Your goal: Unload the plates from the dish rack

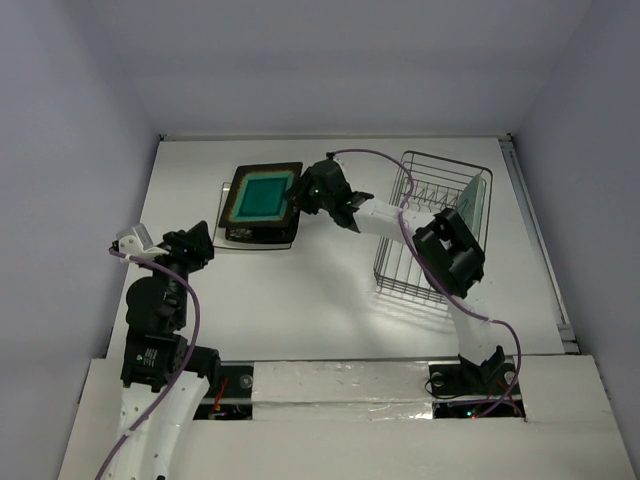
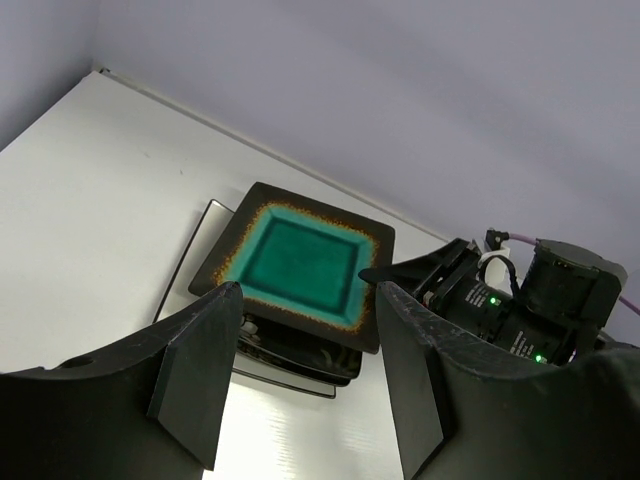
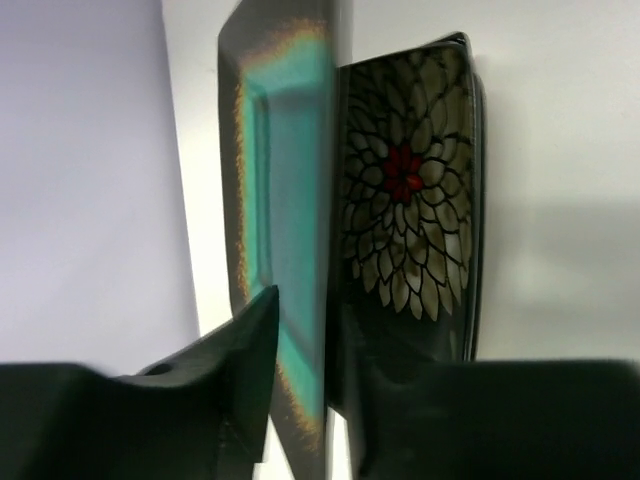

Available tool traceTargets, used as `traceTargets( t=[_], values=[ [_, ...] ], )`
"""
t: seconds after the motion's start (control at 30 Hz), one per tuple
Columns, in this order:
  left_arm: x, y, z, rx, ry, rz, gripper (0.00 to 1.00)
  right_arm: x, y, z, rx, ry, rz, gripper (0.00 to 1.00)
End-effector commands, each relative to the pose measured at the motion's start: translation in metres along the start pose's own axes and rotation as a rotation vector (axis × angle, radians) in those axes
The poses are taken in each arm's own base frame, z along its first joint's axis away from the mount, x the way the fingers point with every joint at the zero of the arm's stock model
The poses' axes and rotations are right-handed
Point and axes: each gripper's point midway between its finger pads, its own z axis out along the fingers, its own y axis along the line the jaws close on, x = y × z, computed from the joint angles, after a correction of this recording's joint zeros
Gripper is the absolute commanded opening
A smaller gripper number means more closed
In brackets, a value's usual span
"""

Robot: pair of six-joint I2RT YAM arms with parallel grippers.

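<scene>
The teal plate (image 1: 262, 196) (image 2: 300, 262) (image 3: 290, 150) with its dark brown rim lies on top of a stack at the table's far left-centre. Under it is the black flowered plate (image 3: 405, 180) (image 2: 300, 350), and a clear glass plate (image 2: 195, 250) is at the bottom. My right gripper (image 1: 298, 195) (image 3: 312, 310) is at the teal plate's right edge. Its jaws are parted, with the rim between them and a gap on one side. The dish rack (image 1: 440, 158) stands at the right and a pale green plate (image 1: 472, 205) leans upright in it. My left gripper (image 1: 200, 240) (image 2: 310, 295) hovers open and empty, near the stack.
The right arm (image 1: 445, 255) reaches over the rack towards the stack. Grey walls close in the table at the back and on both sides. The table's right rail (image 1: 535, 240) runs beside the rack.
</scene>
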Motion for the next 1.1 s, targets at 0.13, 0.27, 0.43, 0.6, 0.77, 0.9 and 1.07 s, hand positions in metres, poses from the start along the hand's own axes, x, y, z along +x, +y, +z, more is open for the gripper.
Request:
traceTargets(
  t=[0.13,0.27,0.43,0.6,0.77,0.9,1.07],
  values=[
    [-0.008,-0.003,0.001,0.018,-0.039,-0.005,0.53,-0.022,0.042,-0.012,-0.063,-0.046,-0.087,0.72],
    [-0.009,-0.004,0.0,0.019,-0.042,-0.006,0.53,-0.028,0.023,-0.02,0.08,-0.034,-0.209,0.85],
    [-0.011,-0.004,-0.001,0.023,-0.048,-0.009,0.53,-0.049,0.011,-0.034,0.259,-0.053,-0.344,0.95],
    [-0.011,-0.004,-0.002,0.024,-0.051,-0.01,0.53,-0.07,-0.011,-0.067,0.464,-0.053,-0.49,0.98],
    [-0.014,-0.005,-0.004,0.03,-0.063,-0.01,0.53,-0.141,-0.033,-0.146,0.596,-0.219,-0.508,0.13],
    [-0.017,-0.006,-0.006,0.036,-0.073,-0.013,0.53,-0.215,-0.07,-0.249,0.765,-0.361,-0.471,0.0],
    [-0.023,-0.008,-0.012,0.05,-0.098,-0.022,0.53,-0.254,-0.132,-0.362,1.083,-0.387,-0.462,0.22]
  ],
)
